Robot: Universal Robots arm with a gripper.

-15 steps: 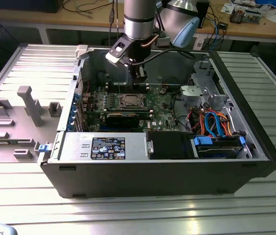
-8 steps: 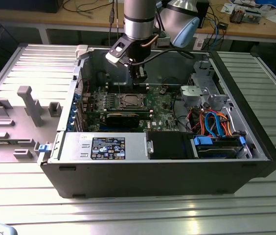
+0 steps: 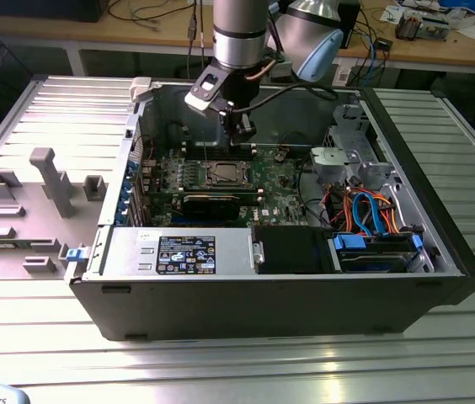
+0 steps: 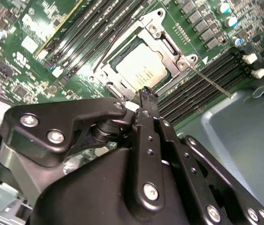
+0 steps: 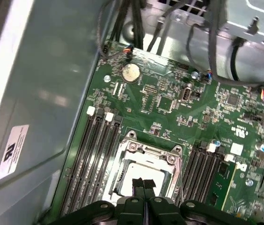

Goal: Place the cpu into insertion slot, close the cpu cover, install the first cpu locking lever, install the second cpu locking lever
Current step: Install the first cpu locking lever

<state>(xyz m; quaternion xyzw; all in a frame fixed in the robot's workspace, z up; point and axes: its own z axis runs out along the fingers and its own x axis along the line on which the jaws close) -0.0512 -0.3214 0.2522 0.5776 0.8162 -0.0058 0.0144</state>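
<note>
The cpu (image 4: 141,70) sits in the slot (image 5: 119,178) under the lowered cover (image 4: 169,44), the levers (image 4: 211,83) look unlatched, and the claw (image 5: 144,183) hovers above, closed and empty.

Square silver-grey metal-topped cpu (image 4: 143,70): pale, faint dark print. Thin square metal-frame cpu cover (image 4: 171,47): bright silver. Flat motherboard (image 5: 169,112): deep green, fine pale traces, white markings. Long memory slots (image 5: 99,154): black, white end clips. Round coin battery (image 5: 131,71): silver. Matte gripper (image 4: 145,93): black, silver screws. Boxy computer case (image 3: 263,307): black outside, grey inside. Bundled cables (image 3: 364,210): orange, blue. Ribbed metal table (image 3: 221,370): light grey, striped.
</note>
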